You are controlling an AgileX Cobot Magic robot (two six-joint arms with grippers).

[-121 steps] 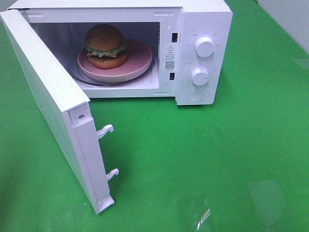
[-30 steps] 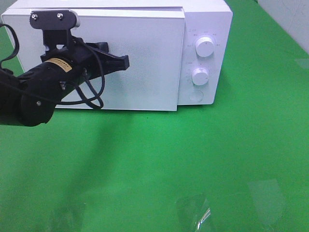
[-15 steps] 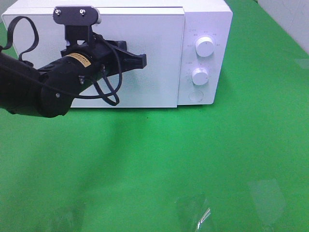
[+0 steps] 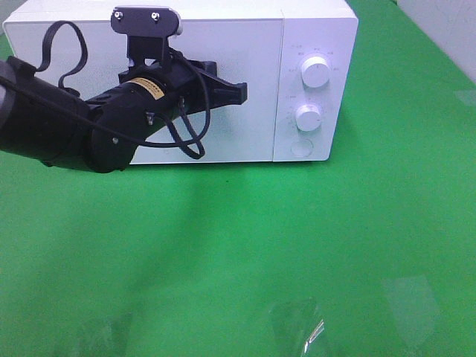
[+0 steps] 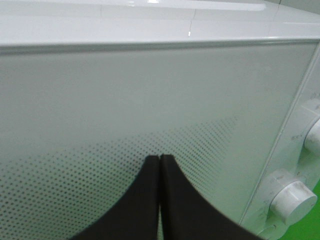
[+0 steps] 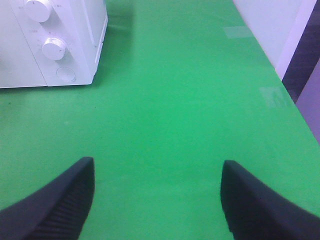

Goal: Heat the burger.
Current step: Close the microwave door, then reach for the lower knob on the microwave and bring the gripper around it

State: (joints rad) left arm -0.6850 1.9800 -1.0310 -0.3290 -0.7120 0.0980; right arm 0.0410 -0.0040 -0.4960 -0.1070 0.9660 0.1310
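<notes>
Your left gripper is showing its two black fingers pressed flat together with nothing between them, tips pointing at the microwave door over its dotted window. From the wrist view the tips are looking as if they are touching the panel, but contact is hard to confirm. The door is sitting flush with the white microwave, fully closed. The burger is not showing in any view, and the dotted window is too cloudy to see through. An upper knob, a lower knob and a round button are sitting just right of the door. Your right gripper is hovering over the green table, well apart from the microwave, fingers spread wide and gripping nothing.
</notes>
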